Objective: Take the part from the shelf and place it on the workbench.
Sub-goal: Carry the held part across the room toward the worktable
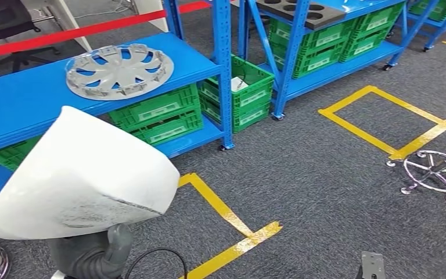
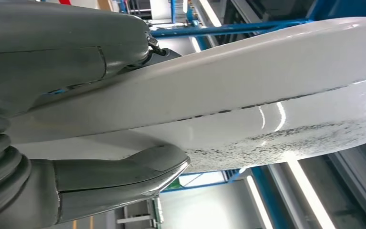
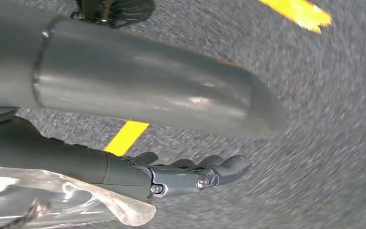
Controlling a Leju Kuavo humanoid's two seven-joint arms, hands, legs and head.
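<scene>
One left hand (image 2: 76,119) gripping white part (image 1: 81,174), right hand (image 3: 181,176) empty, fingers extended, over grey floor (image 1: 325,174).

Glossy white part (image 1: 78,174) with speckled scuffs, matt silver plastic hubcap (image 1: 119,71), rough grey carpet (image 1: 325,174), painted blue metal shelf (image 1: 23,99)

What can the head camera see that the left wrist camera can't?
The head view alone shows the wheel cover lying on the blue shelf, green crates beneath it and yellow tape on the grey floor. The left wrist view alone shows, up close, the left hand gripping from both sides. Both show the big white part it holds.
</scene>
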